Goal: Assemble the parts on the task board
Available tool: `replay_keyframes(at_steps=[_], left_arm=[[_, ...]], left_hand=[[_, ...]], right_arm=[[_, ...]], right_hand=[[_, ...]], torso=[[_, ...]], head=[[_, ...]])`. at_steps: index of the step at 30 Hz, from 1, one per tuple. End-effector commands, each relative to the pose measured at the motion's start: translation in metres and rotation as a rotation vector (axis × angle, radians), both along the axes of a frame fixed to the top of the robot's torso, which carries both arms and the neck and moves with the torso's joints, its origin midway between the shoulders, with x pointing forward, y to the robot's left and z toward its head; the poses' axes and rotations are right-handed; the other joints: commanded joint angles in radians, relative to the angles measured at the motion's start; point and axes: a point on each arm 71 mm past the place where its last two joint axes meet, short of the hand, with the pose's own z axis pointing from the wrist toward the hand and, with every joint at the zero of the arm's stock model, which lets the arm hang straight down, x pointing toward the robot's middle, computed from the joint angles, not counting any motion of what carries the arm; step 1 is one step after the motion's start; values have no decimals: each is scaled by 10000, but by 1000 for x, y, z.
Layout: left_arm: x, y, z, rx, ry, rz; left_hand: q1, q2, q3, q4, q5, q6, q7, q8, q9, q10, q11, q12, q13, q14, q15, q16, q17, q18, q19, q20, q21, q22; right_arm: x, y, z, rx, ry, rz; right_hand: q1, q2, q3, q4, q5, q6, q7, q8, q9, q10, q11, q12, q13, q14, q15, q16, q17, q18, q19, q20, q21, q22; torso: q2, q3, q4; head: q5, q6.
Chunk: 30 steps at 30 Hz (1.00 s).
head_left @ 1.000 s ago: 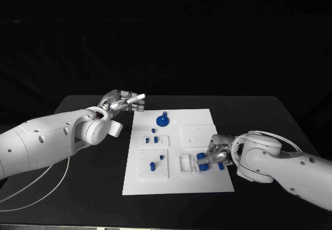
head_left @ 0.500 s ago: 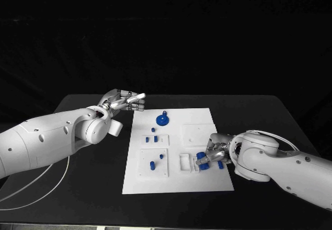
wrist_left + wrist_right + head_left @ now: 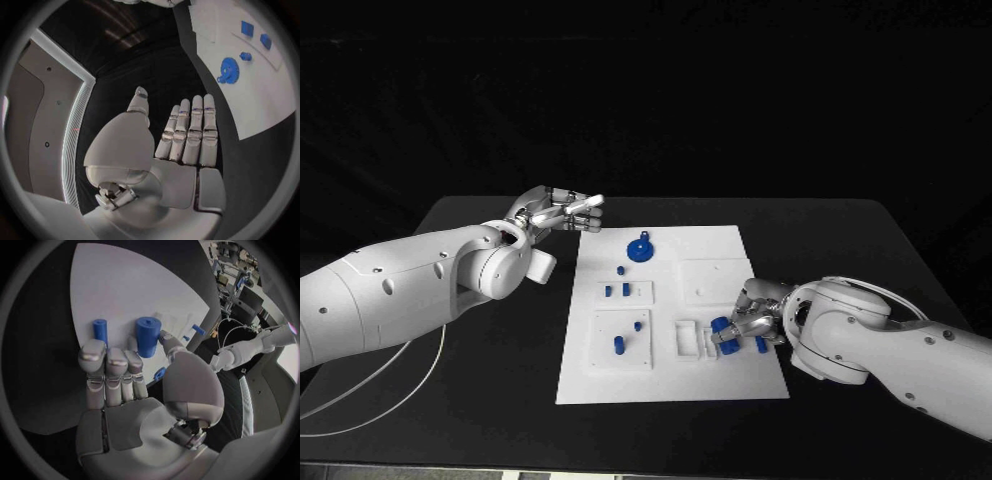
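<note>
The white task board (image 3: 668, 385) lies mid-table, also visible in the left wrist view (image 3: 262, 95). On it are a blue gear (image 3: 639, 250) (image 3: 228, 69), a small peg (image 3: 619, 271), two flat blue pieces (image 3: 616, 291) and two pegs (image 3: 617, 346). My right hand (image 3: 750, 318) hovers over the board's right side. Its thumb and a fingertip pinch a thick blue cylinder (image 3: 147, 336) (image 3: 721, 328). A thinner blue cylinder (image 3: 100, 330) (image 3: 760, 344) lies just beside the fingers. My left hand (image 3: 561, 211) (image 3: 184, 135) hovers off the board's far left corner, fingers straight and holding nothing.
White raised sub-plates (image 3: 715, 274) sit on the board, with a small slotted white block (image 3: 687, 340) beside the right hand. A white cable (image 3: 387, 392) loops over the table at the left. Bare black table (image 3: 862, 250) surrounds the board.
The right hand has shifted very slightly over the board while keeping the blue cylinder. The left hand has stayed where it was.
</note>
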Motion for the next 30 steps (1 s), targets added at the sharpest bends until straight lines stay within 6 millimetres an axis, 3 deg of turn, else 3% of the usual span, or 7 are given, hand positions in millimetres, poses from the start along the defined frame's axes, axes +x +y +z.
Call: replay_keyframes(at_steps=[1, 3, 10, 16, 26, 30], left_arm=[[0, -2, 0, -75, 50, -148], [0, -2, 0, -71, 59, -157], [0, -2, 0, -57, 84, -188], [-1, -2, -1, -41, 111, -229], [-1, -2, -1, -21, 130, -250], [-1, -2, -1, -21, 134, -259]], left_hand=[[45, 85, 10, -80, 43, -49, -16, 4, 0, -67, 27, -6, 5, -2, 7, -17, 10, -120, -53, -29, 63, -12], [55, 99, 10, -102, 61, -47, -15, 4, 0, -66, 27, -6, 5, -5, 8, -19, 9, -120, -53, -29, 64, -17], [53, 113, -2, -143, 75, -51, -15, 4, 0, -69, 28, -7, 5, -3, 8, -18, 10, -121, -53, -28, 68, -27], [53, 113, -2, -143, 75, -51, -15, 4, 0, -69, 28, -7, 5, -3, 8, -18, 10, -121, -53, -28, 68, -27], [50, 119, -10, -196, 85, -58, -13, 4, 0, -75, 29, -6, 5, -12, 11, -20, 9, -120, -54, -26, 78, -54], [50, 119, -10, -196, 85, -58, -13, 4, 0, -75, 29, -6, 5, -12, 11, -20, 9, -120, -54, -26, 78, -54]], right_arm=[[-2, -7, -5, 339, 513, -885], [-1, -7, 0, 656, 460, -1112], [2, -8, 13, 1235, 164, -1485], [2, -9, 18, 1324, 45, -1534], [-1, 1, 21, 1521, 116, -1276], [-3, 9, 22, 1569, 187, -1004]], right_hand=[[770, 848, 2100, -2186, -282, 148, -29, 85, -5090, -94, -57, 1, -8, 9, -41, -42, 5, 58, 546, 12, 18, 974], [865, 879, 2040, -2176, -476, 252, -50, 84, -5066, -105, -63, -15, -19, 8, -40, -56, -4, 55, 541, 13, 19, 973], [1053, 856, 2491, -2305, -355, 428, -38, 71, -5226, -100, -68, -29, -50, 7, -32, -87, -28, 58, 528, 19, 55, 989], [1020, 825, 2467, -2257, -316, 500, -52, 77, -5353, -86, -74, -12, -53, 11, -35, -83, -26, 58, 520, 19, 63, 983], [983, 782, 1880, -1932, -366, 575, -119, 76, -5446, -66, -96, 21, -47, 26, -45, -53, -2, 37, 532, 9, 75, 978], [963, 751, 1383, -1595, -456, 603, -183, 76, -5470, -46, -114, 45, -40, 30, -48, -42, 6, 19, 541, 8, 72, 977]], torso=[[5, -2, -9], [3, -6, -10], [4, -1, 3], [4, -7, -5], [11, -1, 2], [8, -8, 0]], head=[[19, 13], [23, 9], [43, 4], [75, 21], [102, 0], [97, -9]])
